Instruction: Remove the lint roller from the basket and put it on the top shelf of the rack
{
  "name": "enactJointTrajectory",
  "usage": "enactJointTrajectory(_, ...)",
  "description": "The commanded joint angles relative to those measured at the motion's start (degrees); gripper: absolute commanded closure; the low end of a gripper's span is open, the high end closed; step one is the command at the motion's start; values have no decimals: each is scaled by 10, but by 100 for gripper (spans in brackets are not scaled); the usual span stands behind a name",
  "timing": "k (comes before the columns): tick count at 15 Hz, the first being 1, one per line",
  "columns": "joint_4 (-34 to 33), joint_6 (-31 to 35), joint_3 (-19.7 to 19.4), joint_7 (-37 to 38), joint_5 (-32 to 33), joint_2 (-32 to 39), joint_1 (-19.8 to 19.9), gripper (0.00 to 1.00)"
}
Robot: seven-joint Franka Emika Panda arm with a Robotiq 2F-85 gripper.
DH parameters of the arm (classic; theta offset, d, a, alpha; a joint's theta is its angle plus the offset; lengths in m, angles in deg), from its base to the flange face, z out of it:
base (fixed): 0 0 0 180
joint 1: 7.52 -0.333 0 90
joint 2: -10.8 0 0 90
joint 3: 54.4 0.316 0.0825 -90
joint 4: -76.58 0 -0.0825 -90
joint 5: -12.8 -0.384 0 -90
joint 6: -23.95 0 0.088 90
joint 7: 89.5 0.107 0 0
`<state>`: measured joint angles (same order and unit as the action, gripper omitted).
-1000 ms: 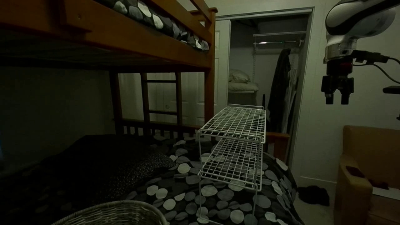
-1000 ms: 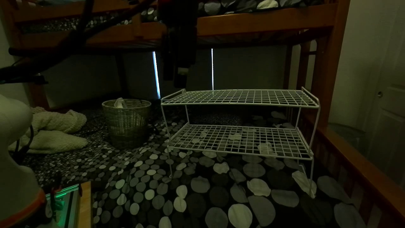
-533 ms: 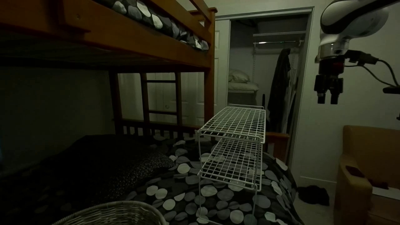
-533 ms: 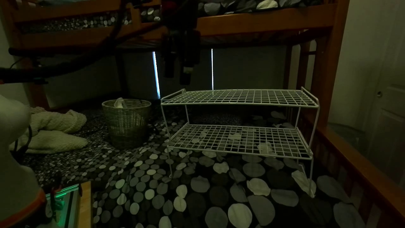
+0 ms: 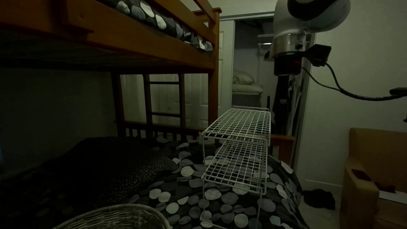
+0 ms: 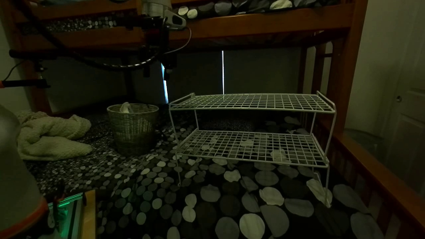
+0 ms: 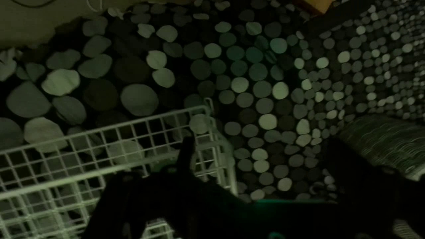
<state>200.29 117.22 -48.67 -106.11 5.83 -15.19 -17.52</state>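
The lint roller [image 6: 126,108] shows as a small whitish shape above the rim of the basket in an exterior view; the rest of it is hidden inside. The basket [image 6: 132,132] stands on the bed beside the rack's left end; its rim shows in an exterior view [image 5: 127,207] and its side in the wrist view [image 7: 382,142]. The white wire rack [image 6: 252,103] has two tiers; both look bare. It also shows in the wrist view [image 7: 99,171]. My gripper [image 6: 157,71] hangs above, between basket and rack. In the wrist view its dark fingers [image 7: 261,141] are wide apart with nothing between them.
The wooden bunk frame [image 6: 265,28] runs overhead behind the gripper. A cream blanket [image 6: 53,136] lies left of the basket. A cable [image 6: 109,65] hangs from the arm. In an exterior view a dark coat [image 5: 281,111] is behind the fingers, and a tan armchair [image 5: 359,178] stands right.
The gripper has moved left in both exterior views, toward the basket side, and the wrist has turned. The basket, lint roller and rack have not moved.
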Motion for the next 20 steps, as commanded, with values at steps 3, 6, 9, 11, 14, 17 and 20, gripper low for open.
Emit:
enactJointTrajectory(3, -2, 0, 47, -1, -16, 3, -56, 0)
enactJointTrajectory(6, -2, 0, 55, -4, -16, 3, -66, 0)
enactJointTrajectory(9, -9, 56, 61, -41, -30, 45, -81, 0)
enactJointTrajectory(11, -17, 141, 89, -47, -58, 83, -108, 0)
enactJointTrajectory(14, -39, 252, 134, -37, -95, 150, -144, 0)
enactJointTrajectory(17, -83, 352, 187, -32, -114, 232, -182, 0)
enactJointTrajectory(20, -156, 385, 235, -53, -106, 334, -213, 0)
